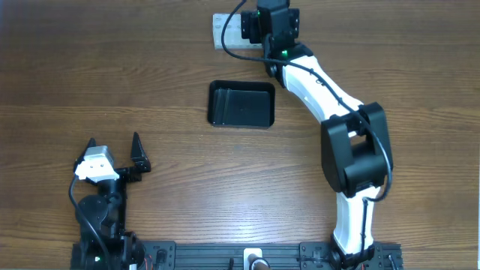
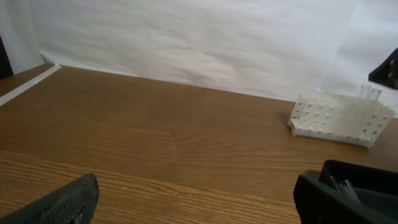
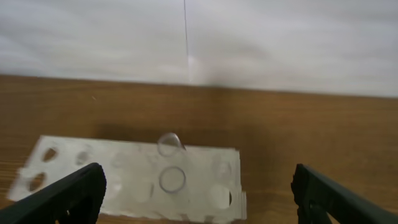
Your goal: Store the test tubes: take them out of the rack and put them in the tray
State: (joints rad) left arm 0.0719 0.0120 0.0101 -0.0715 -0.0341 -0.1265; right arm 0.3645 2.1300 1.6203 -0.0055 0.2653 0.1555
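The white test tube rack [image 1: 225,31] stands at the far edge of the table. Two clear tubes [image 3: 172,179] stand upright in it, seen from above as round mouths, and from the side as tube tops [image 2: 368,93] at the end of the rack [image 2: 339,118]. My right gripper [image 3: 199,208] hangs open over the rack [image 3: 134,180], its fingers wide to either side of the tubes and touching nothing. The black tray [image 1: 241,104] lies in front of the rack; clear tubes [image 2: 342,185] seem to lie in it. My left gripper [image 1: 114,140] rests open at the near left, holding nothing.
A white wall rises just behind the rack. Bare wooden table stretches to the left of the tray and between the two arms. The right arm [image 1: 322,90] slants across the table to the right of the tray.
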